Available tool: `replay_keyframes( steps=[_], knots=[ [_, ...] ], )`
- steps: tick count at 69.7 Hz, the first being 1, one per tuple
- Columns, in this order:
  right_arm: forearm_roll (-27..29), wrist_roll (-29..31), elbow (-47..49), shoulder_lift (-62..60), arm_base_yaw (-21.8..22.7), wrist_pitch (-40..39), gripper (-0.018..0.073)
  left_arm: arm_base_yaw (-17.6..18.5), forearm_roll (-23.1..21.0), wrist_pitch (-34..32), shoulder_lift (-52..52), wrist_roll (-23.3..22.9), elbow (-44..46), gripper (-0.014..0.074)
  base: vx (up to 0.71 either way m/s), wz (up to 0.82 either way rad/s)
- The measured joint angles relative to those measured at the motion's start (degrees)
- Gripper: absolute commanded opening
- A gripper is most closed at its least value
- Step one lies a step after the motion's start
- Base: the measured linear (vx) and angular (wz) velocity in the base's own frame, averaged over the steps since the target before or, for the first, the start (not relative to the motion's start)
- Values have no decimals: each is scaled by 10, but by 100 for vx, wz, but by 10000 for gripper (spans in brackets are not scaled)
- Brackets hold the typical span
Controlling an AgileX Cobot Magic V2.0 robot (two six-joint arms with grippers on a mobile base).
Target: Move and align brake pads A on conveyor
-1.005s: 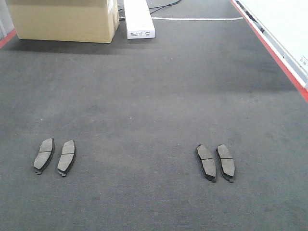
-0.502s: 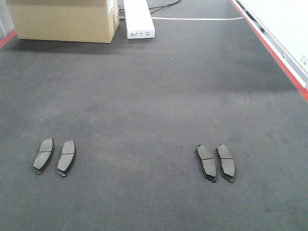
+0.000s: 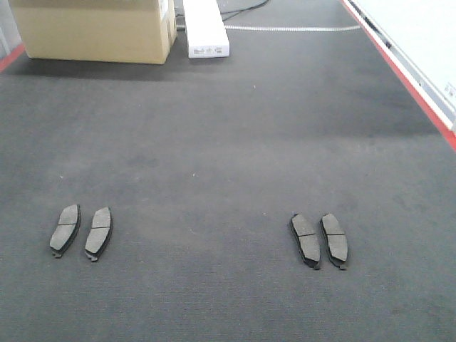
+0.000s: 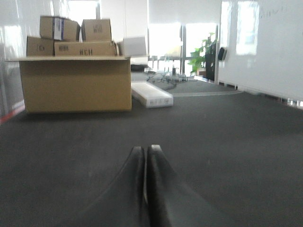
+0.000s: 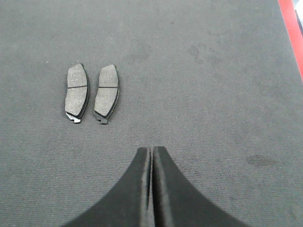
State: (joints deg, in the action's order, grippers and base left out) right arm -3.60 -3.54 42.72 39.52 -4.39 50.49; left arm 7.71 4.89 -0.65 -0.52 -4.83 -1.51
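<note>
Four brake pads lie flat on the dark conveyor belt (image 3: 214,142) in two side-by-side pairs. The left pair (image 3: 65,228) (image 3: 98,231) is near the front left. The right pair (image 3: 306,240) (image 3: 334,239) is near the front right. Neither gripper shows in the front view. My right gripper (image 5: 151,149) is shut and empty above the belt, with two pads (image 5: 76,91) (image 5: 106,91) ahead of it to the left. My left gripper (image 4: 145,148) is shut and empty, well above the belt, with no pad in its view.
A large cardboard box (image 3: 92,28) and a long white box (image 3: 205,28) stand at the belt's far end; both also show in the left wrist view (image 4: 75,85) (image 4: 151,96). A red edge rail (image 3: 406,78) runs along the right side.
</note>
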Motion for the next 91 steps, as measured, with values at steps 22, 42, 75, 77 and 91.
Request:
replay_keyframes(
  steps=[22,42,75,77,91],
  knots=[
    [-3,0,-1,1,0,1,-7,-77,0,70,-2,0,0,-6,0,0],
    [-3,0,-1,1,0,1,-7,-80,0,70,-2,0,0,-6,0,0],
    [-3,0,-1,1,0,1,-7,-80,0,70,-2,0,0,-6,0,0],
    [-3,0,-1,1,0,1,-7,-80,0,70,-2,0,0,-6,0,0],
    [-4,0,-1,1,0,1,-7,-80,0,70,-2,0,0,-6,0,0]
  ],
)
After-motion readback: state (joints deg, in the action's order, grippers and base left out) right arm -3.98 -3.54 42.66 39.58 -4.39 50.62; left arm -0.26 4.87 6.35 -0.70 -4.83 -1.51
